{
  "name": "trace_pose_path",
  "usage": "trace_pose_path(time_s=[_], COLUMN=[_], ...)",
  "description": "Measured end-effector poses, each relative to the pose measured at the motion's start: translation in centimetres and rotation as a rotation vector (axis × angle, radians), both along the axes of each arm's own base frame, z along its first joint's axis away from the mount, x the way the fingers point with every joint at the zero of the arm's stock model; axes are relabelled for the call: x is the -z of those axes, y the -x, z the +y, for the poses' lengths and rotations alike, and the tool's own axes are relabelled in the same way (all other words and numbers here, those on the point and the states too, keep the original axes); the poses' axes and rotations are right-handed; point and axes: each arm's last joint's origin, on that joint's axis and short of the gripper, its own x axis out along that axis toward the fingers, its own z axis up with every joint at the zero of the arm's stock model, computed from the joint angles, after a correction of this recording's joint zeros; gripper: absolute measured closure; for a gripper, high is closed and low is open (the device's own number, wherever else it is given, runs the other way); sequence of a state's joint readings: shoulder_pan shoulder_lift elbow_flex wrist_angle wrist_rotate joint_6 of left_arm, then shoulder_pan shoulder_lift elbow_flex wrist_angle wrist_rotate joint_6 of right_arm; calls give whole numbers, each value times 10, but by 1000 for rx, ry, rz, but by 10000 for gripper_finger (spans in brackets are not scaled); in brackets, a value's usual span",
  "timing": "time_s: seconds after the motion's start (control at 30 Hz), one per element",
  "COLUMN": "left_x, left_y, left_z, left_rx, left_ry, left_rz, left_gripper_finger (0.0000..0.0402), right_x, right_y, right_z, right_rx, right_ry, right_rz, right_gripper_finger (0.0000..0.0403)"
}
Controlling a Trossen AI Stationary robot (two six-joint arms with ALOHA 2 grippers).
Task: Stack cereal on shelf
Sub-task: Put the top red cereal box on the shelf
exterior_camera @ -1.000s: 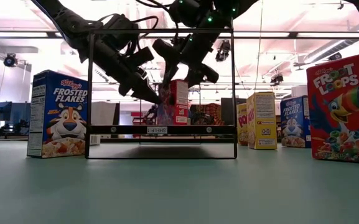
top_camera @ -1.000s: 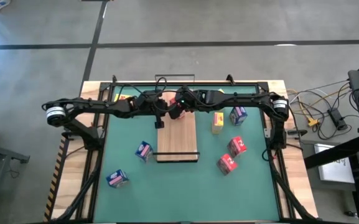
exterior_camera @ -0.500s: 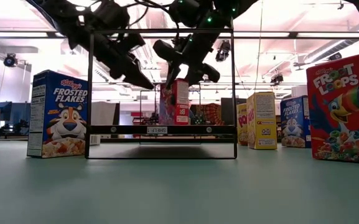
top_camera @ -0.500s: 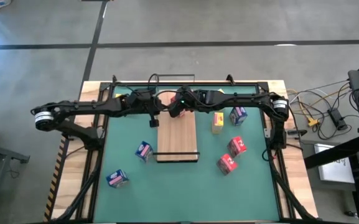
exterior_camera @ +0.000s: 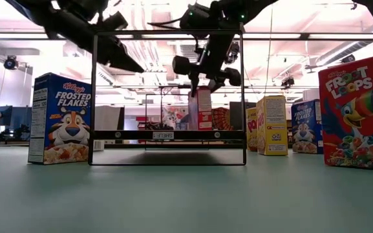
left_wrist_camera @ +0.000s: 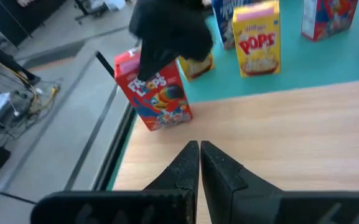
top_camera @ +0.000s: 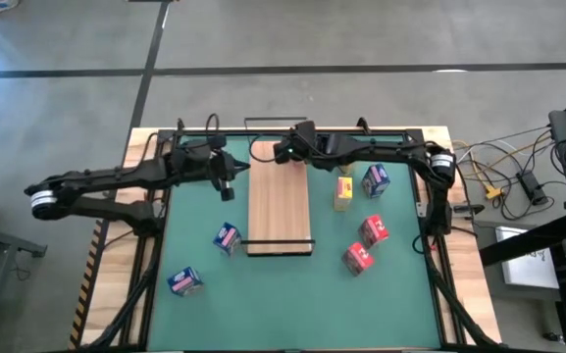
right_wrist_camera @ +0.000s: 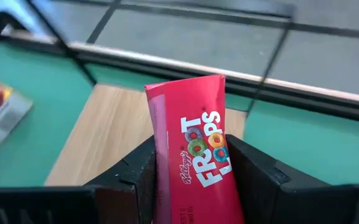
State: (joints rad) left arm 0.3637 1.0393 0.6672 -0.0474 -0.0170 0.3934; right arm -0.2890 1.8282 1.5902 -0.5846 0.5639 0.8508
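The right gripper [right_wrist_camera: 191, 180] is clamping a glossy red cardboard Froot Loops box [right_wrist_camera: 191, 155] over the pale-wood shelf [top_camera: 279, 211]; the left gripper [left_wrist_camera: 199, 163] is hovering closed.

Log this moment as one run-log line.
right claw: shut on red Froot Loops box, at far end of shelf | left claw: shut, empty, left of shelf

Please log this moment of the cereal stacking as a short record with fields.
shelf: light-wood board on the green mat
right claw: shut on a red Froot Loops box, at the board's far end
left claw: shut, empty, off the board's left edge
boxes on mat: two blue at left; two yellow, blue, two red at right
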Motion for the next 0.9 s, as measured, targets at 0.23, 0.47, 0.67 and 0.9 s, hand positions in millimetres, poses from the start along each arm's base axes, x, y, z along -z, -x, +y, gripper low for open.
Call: trace_pose_path(time_s=[0.23, 0.47, 0.67, 0.9], left_x=[-1, -2, -2, -2], left_y=[14, 14, 14, 14], left_z=[-5, -5, -5, -5], left_rx=[-3, -3, -3, -3], left_ry=[-8, -7, -7, -7], left_rz=[-37, -45, -43, -44], left_gripper_finger=[401, 401, 401, 401], right_x=[4, 12, 12, 12], right_y=[-2, -4, -5, -7], right_z=[-2, -3, -2, 0], right_rx=[92, 139, 126, 112], right_ry=[-21, -27, -21, -31], right_rz=[-66, -81, -76, -81], right_gripper_finger=[248, 246, 238, 188])
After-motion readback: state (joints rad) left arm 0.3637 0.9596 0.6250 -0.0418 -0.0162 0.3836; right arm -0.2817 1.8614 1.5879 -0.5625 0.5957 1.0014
